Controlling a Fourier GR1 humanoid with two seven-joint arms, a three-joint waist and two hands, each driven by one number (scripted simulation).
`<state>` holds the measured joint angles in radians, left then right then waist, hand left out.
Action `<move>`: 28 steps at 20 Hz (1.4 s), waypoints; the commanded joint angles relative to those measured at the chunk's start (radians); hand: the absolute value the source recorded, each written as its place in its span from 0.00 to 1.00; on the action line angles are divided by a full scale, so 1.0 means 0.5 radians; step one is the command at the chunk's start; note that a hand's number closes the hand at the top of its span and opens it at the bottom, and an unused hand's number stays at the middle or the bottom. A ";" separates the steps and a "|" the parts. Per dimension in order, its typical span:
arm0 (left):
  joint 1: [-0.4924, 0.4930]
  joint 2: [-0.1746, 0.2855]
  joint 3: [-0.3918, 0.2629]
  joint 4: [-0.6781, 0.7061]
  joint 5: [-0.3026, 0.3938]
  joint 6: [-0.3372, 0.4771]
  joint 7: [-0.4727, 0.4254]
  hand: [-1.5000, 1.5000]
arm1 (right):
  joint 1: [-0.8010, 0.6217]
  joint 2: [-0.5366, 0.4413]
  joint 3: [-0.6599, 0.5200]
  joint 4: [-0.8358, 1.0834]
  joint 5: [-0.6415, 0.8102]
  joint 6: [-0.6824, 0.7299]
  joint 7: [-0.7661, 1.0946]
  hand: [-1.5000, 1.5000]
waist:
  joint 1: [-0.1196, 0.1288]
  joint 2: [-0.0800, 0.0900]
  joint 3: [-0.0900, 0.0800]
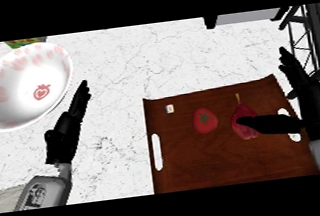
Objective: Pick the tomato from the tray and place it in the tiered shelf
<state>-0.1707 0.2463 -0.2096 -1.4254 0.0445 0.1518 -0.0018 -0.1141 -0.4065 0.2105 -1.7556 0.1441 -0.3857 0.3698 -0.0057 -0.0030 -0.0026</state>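
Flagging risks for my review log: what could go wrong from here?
The right hand has its thumb over the dark red stemmed vegetable, not the tomato, so it might take the wrong item. The two lie close together on the tray, so closing fingers could nudge the tomato away.

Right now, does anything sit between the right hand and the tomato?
Yes. A pepper lies on the tray just right of the tomato, between it and the right hand; the hand's thumb is over the pepper. Toward the shelf at the upper right, nothing visible blocks.
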 commanded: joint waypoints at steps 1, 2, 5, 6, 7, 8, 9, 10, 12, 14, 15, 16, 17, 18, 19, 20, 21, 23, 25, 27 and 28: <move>-0.109 -0.032 0.031 0.056 -0.014 0.012 0.038 0.50 | -0.079 -0.123 0.179 -0.199 0.207 0.140 0.485 0.00 | -0.003 0.001 0.000; 0.043 -0.008 -0.025 -0.075 -0.034 0.011 0.039 0.50 | -0.120 -0.233 0.173 -0.295 0.174 0.271 0.646 0.00 | 0.014 -0.009 -0.001; 0.021 -0.005 -0.008 -0.012 -0.017 -0.029 -0.001 0.50 | -0.222 -0.310 0.317 -0.345 0.175 0.527 0.937 0.00 | 0.017 -0.004 -0.003; 0.014 -0.002 -0.021 -0.126 -0.011 -0.019 0.089 0.50 | -0.225 -0.364 0.370 -0.317 0.216 0.604 0.983 0.00 | 0.034 -0.009 -0.001; -0.036 -0.062 -0.042 -0.008 -0.055 0.023 0.048 0.50 | -0.344 -0.373 0.419 -0.339 0.239 0.684 1.115 0.00 | 0.025 0.000 -0.004; -0.063 -0.037 0.004 -0.006 -0.038 0.010 0.055 0.50 | -0.419 -0.358 0.405 -0.316 0.247 0.722 1.223 0.00 | 0.028 0.003 -0.001; -0.049 -0.032 -0.012 -0.033 -0.037 -0.014 0.054 0.50 | -0.522 -0.298 0.483 -0.340 0.312 0.743 1.402 0.00 | 0.040 0.001 -0.002; -0.075 -0.073 -0.053 -0.036 -0.086 0.029 0.085 0.50 | -0.568 -0.274 0.522 -0.357 0.318 0.801 1.503 0.00 | 0.033 0.001 0.000; -0.031 -0.005 0.021 -0.147 -0.027 -0.028 0.157 0.50 | -0.633 -0.207 0.507 -0.376 0.322 0.868 1.636 0.00 | 0.031 0.001 0.003; 0.033 -0.047 0.019 -0.083 -0.065 0.000 0.059 0.50 | -0.614 -0.119 0.580 -0.514 0.394 0.883 1.800 0.00 | 0.019 0.001 0.003; 0.004 -0.077 0.002 -0.083 -0.050 -0.024 0.083 0.50 | -0.711 -0.133 0.492 -0.526 0.296 0.991 1.855 0.00 | 0.018 0.001 0.003; -0.035 -0.002 0.101 0.044 -0.014 -0.120 -0.026 0.50 | -0.606 -0.055 0.553 -0.408 0.407 0.901 1.695 0.00 | 0.014 0.006 0.004; 0.025 -0.025 0.063 -0.066 -0.058 -0.063 0.024 0.50 | -0.699 -0.033 0.514 -0.464 0.397 0.955 1.838 0.00 | 0.019 0.003 0.004; -0.049 -0.075 0.069 0.104 -0.075 -0.057 -0.060 0.50 | -0.726 -0.013 0.518 -0.413 0.401 0.974 1.827 0.00 | 0.012 0.006 0.003; -0.152 -0.017 0.133 0.076 -0.011 -0.134 0.087 0.50 | -0.626 0.026 0.606 -0.498 0.510 0.915 1.817 0.00 | 0.005 0.004 0.004; -0.074 -0.093 0.069 0.076 -0.095 -0.054 0.042 0.50 | -0.624 0.043 0.554 -0.423 0.526 0.931 1.745 0.00 | 0.010 0.005 0.004; -0.012 -0.072 0.083 -0.023 -0.069 -0.069 0.022 0.50 | -0.584 0.125 0.679 -0.510 0.643 0.870 1.845 0.00 | 0.013 0.001 0.004; -0.099 -0.129 0.048 0.000 -0.110 -0.026 0.145 0.50 | -0.741 0.121 0.570 -0.482 0.564 1.021 1.921 0.00 | 0.011 0.002 0.004; -0.150 -0.078 0.112 0.058 -0.097 -0.074 0.061 0.50 | -0.715 0.174 0.621 -0.284 0.690 0.945 1.793 0.00 | 0.014 0.006 0.004; -0.040 -0.067 0.141 0.079 -0.082 -0.111 -0.032 0.50 | -0.719 0.224 0.590 -0.340 0.731 0.972 1.828 0.00 | 0.014 0.005 0.004; -0.088 -0.148 0.091 0.191 -0.114 -0.091 -0.068 0.50 | -0.723 0.179 0.500 -0.330 0.678 1.014 1.788 0.00 | 0.004 0.007 0.004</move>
<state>-0.1984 0.2004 -0.1647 -1.3955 -0.0026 0.1130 0.0027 -0.4498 -0.3475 0.4852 -1.9350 0.4591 0.0720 1.1334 0.0006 -0.0010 -0.0008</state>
